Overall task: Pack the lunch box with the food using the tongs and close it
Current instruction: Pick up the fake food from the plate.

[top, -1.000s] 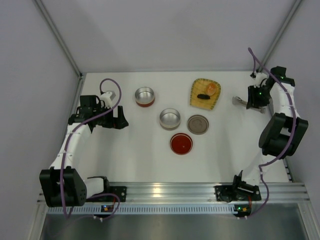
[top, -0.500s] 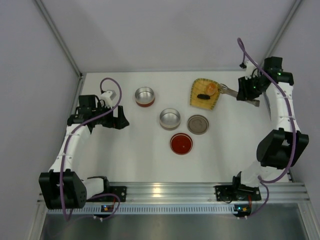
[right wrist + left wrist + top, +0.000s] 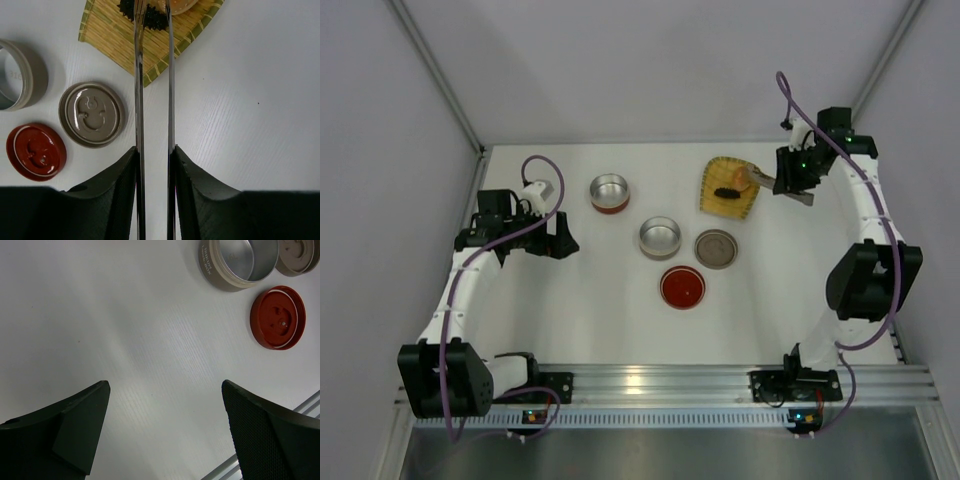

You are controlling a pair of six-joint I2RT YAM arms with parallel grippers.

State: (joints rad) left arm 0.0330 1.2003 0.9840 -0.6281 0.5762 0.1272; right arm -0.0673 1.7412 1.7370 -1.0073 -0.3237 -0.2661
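My right gripper (image 3: pixel 783 181) (image 3: pixel 153 150) is shut on the slim metal tongs (image 3: pixel 760 178) (image 3: pixel 138 75), whose two arms stand slightly apart and reach over the yellow woven tray (image 3: pixel 730 200) (image 3: pixel 120 40). The food lies on that tray. The orange chunk sits below the tong tips, and the black piece is just beside it. The lunch box is two open round tins, one red-based (image 3: pixel 610 192) and one silver (image 3: pixel 660 237) (image 3: pixel 240 262). My left gripper (image 3: pixel 556 238) (image 3: pixel 165 385) hangs open over bare table, holding nothing.
A taupe lid (image 3: pixel 716 248) (image 3: pixel 92 114) and a red lid (image 3: pixel 682 287) (image 3: pixel 277 317) (image 3: pixel 36 151) lie upside down near the silver tin. Grey walls close in the table at the left, back and right. The aluminium rail (image 3: pixel 660 380) runs along the near edge.
My right arm has swung left from the table's right edge, carrying the tongs until their tips are over the tray. The left arm has not moved.
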